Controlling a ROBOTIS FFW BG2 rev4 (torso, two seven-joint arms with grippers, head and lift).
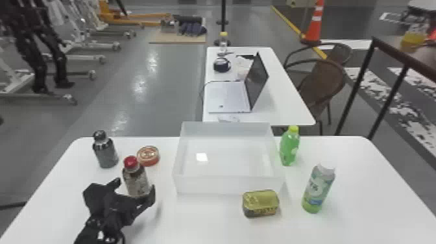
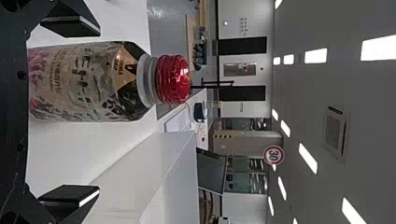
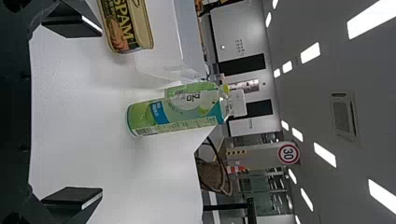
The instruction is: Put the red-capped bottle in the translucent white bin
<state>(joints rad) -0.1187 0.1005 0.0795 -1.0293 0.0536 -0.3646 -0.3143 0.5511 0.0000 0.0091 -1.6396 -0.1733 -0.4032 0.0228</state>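
Bin [image 1: 227, 185], translucent white and open-topped, sits at the table's [image 1: 201, 224] far edge; outside it, toward the left edge, the red-capped bottle [image 1: 136, 180] stands upright between the left gripper's [image 1: 134, 187] spread fingers. The right gripper [image 3: 101, 112] is spread too.

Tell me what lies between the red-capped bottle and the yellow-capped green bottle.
The translucent white bin does, as the head view shows.

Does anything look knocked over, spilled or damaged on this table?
Nothing stands out. The red-capped bottle stands upright, cap on, before the open left hand; the translucent white bin sits flat on the table, and I see no spill.
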